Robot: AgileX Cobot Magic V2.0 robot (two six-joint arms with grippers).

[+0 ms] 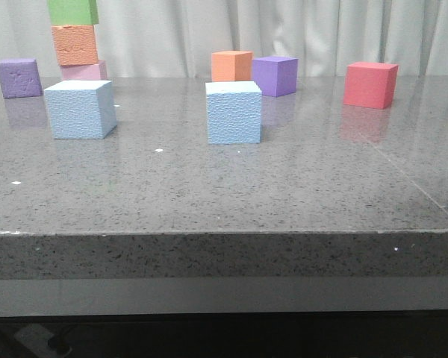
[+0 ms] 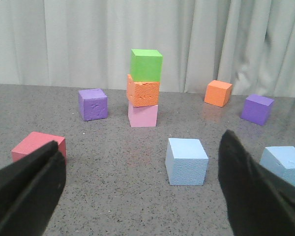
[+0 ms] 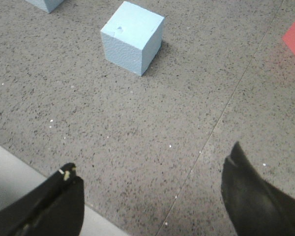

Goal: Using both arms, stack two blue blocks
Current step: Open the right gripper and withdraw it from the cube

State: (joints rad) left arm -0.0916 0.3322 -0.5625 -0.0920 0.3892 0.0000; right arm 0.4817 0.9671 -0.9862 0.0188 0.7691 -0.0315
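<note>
Front view: two pebbled pale-blue foam cubes sit upright on the grey table (image 1: 299,186) — left blue block (image 1: 80,109) near the colored tower (image 1: 76,41), right blue block (image 1: 234,112) before the orange cube (image 1: 231,66).

Left wrist view: left pincer (image 2: 142,184) gapes empty.

Right wrist view: right pincer (image 3: 152,189) spread wide — a blue cube well beyond.

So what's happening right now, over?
Both grippers open, empty. Blue blocks apart on table, unstacked. Nothing between them.

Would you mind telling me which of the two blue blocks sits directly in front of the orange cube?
The right-hand blue block, mid-table; the other blue block sits by the stack.
</note>
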